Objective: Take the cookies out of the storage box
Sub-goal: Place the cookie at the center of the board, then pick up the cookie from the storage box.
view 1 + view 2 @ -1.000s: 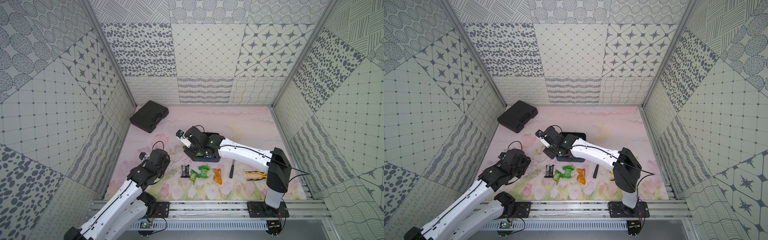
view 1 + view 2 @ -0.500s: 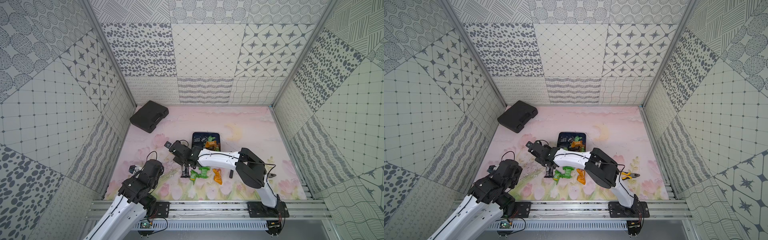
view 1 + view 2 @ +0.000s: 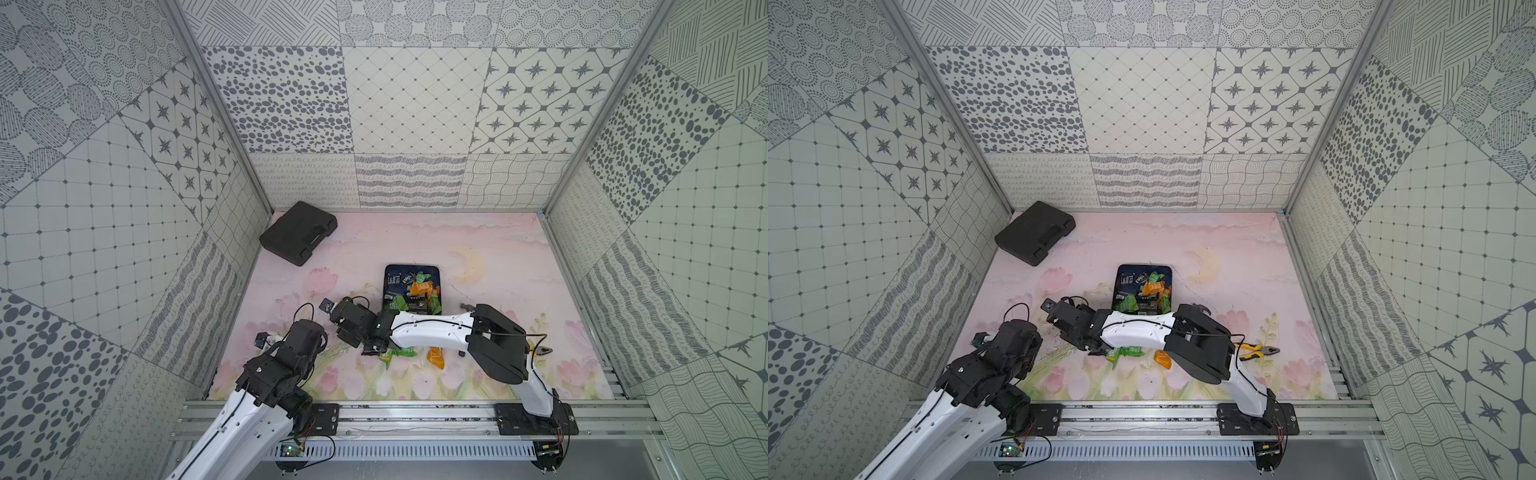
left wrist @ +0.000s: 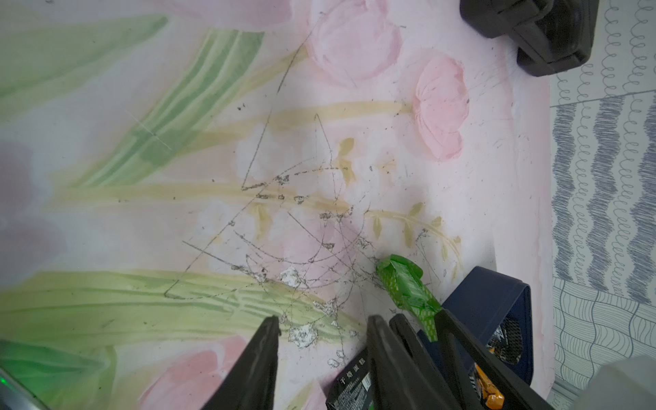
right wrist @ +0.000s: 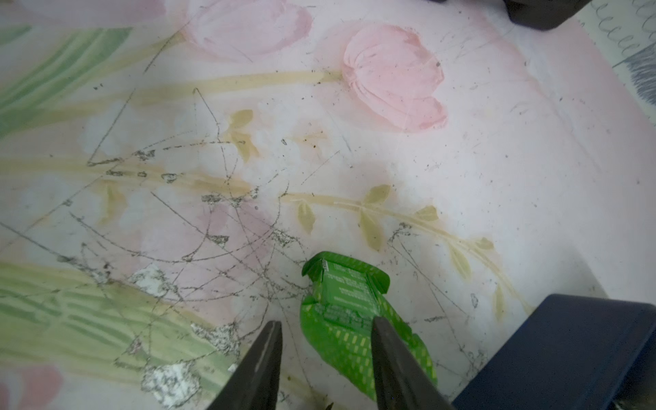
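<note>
The right gripper stood open over a green cookie packet on the mat, just beside the storage box.

Its jaws were parted, with the crinkly packet lying loose between them and under one finger. That wrapper could have snagged on the finger and been dragged along when the arm rose. The left gripper was also open and empty, its fingers close beside the right's, so a swing back to the box risked a knock between the arms or against the box wall. Only the wrist views showed this packet and both sets of jaws, which the right wrist hid in both top views. The top views instead showed most of the box, the cookies left inside it, and an orange packet among those out on the mat.
</note>
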Action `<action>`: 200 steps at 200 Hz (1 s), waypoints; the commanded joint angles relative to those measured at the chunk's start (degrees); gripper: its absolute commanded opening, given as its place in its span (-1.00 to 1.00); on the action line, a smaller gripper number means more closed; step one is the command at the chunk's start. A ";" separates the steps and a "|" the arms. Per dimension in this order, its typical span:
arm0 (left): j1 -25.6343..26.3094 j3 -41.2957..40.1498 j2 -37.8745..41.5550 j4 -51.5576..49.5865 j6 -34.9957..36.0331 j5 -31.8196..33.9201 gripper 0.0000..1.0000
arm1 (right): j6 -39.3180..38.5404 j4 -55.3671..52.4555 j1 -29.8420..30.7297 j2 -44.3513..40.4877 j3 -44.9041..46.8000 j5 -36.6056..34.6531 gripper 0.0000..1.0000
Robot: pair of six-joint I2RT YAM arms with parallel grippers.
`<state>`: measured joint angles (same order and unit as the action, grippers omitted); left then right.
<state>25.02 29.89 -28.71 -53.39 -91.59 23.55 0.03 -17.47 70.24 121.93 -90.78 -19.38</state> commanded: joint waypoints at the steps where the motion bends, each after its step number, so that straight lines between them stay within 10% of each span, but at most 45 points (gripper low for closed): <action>1: -0.22 2.52 -2.02 2.95 8.96 1.34 -0.11 | 5.99 -0.74 -2.29 -8.49 1.57 5.23 -0.05; 130: 2.98 17.80 -29.98 30.38 57.12 -21.54 0.13 | 25.36 -11.39 -26.44 -32.98 20.11 20.28 0.01; 200: 5.83 20.58 -41.86 33.64 46.68 -21.73 0.19 | 20.37 -12.46 -31.21 -21.22 11.78 19.42 0.05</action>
<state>30.17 49.87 -66.26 -25.28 -44.64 5.78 22.22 -30.68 38.96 96.07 -74.96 0.45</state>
